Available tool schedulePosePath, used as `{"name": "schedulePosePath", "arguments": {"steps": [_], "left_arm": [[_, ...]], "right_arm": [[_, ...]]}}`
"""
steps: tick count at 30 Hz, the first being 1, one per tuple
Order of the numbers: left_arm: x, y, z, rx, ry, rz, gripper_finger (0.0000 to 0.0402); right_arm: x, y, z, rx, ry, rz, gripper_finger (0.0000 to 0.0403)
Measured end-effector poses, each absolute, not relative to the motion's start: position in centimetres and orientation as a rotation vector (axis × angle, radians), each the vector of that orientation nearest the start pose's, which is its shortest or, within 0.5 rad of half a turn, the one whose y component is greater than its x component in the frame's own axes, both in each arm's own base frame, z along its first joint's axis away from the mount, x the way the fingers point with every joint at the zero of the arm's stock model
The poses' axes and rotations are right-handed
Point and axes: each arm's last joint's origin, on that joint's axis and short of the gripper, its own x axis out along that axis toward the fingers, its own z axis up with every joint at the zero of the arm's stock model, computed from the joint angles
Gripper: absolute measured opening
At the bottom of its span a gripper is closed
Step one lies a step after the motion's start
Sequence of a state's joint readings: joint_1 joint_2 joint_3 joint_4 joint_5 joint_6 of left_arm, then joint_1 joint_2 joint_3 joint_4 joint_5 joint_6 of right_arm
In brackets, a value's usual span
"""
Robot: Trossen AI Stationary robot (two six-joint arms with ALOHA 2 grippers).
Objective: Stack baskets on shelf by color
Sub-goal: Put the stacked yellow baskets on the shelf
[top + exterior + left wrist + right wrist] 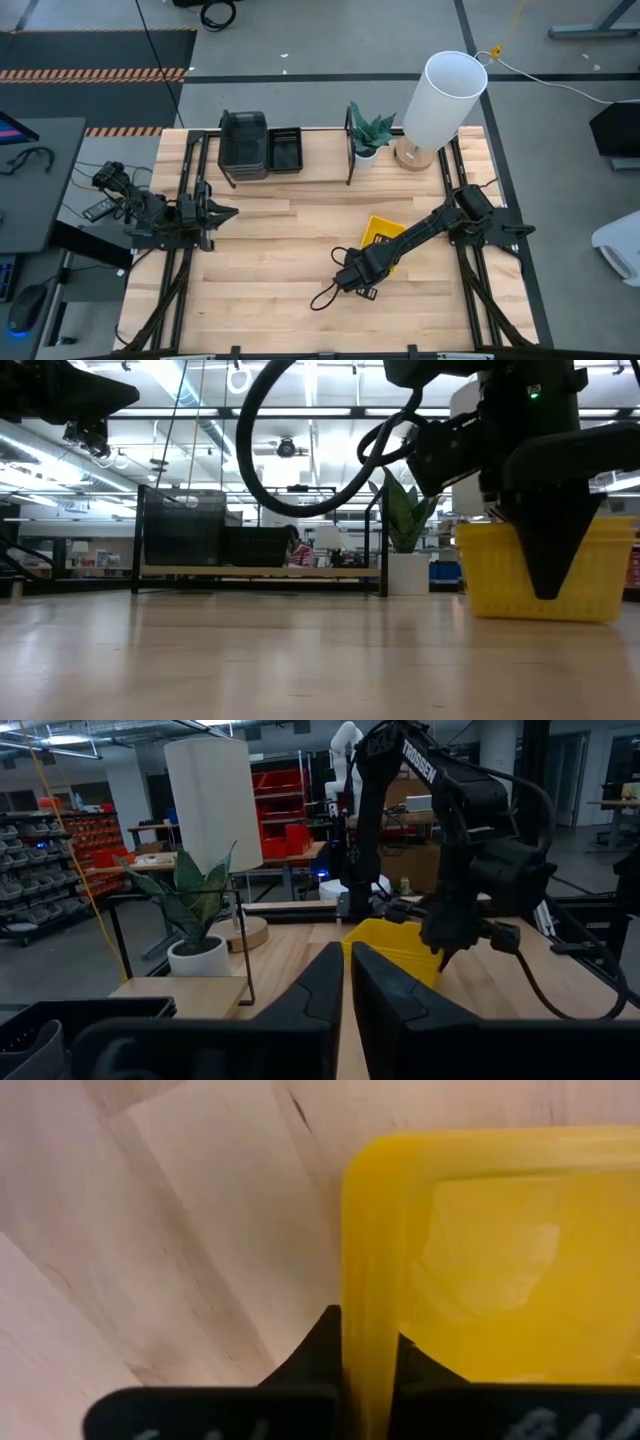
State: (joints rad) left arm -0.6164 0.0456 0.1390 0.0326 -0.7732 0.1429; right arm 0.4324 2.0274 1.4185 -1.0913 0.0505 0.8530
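Observation:
One yellow basket [383, 232] sits on the tabletop right of centre; in the low view the yellow basket [590, 575] rests with its bottom on the wood. My right gripper [368, 266] stands at its near-left corner, shut on the rim. Stacked dark grey baskets [243, 145] and a black slatted basket [286, 150] sit on the shelf [320, 172] along the far edge. My left gripper [230, 211] waits shut at the table's left side, touching nothing; its fingers [330, 982] point across the table. My right gripper [368, 1365] pinches the yellow basket's side wall just below the rim [365, 1295], close to a rounded corner, with one finger [318, 1345] outside and one finger [412, 1360] inside. It comes from above, pointing down. The basket's bottom looks to be on the table.
A potted plant [367, 134] stands at the shelf's right end, and a lamp with a white shade [441, 98] stands right of it. The shelf's black wire frame [383, 530] rises at each end. Bare wood lies across the table's middle and near side.

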Motion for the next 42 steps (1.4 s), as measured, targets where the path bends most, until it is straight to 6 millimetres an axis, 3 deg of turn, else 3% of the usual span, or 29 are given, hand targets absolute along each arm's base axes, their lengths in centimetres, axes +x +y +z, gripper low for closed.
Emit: {"name": "schedulePosePath", "arguments": {"steps": [11, 31, 37, 42], "left_arm": [[7.9, -3.1, 20.9, 0.061, -0.086, 0.163, 0.0025], [7.9, -3.1, 20.9, 0.061, -0.086, 0.163, 0.0025], [7.9, -3.1, 20.9, 0.061, -0.086, 0.163, 0.0027], [7.9, -3.1, 20.9, 0.062, -0.086, 0.163, 0.0035]], "right_arm": [[33.5, 15.3, 15.9, 0.244, 1.554, -0.383, 0.001], [37.5, 16.9, 22.6, 0.117, 1.221, -0.247, 0.001], [38.4, 16.0, 23.8, 0.069, 1.184, -0.221, 0.001], [39.6, 13.7, 24.0, -0.032, 1.162, -0.194, 0.0013]]}}
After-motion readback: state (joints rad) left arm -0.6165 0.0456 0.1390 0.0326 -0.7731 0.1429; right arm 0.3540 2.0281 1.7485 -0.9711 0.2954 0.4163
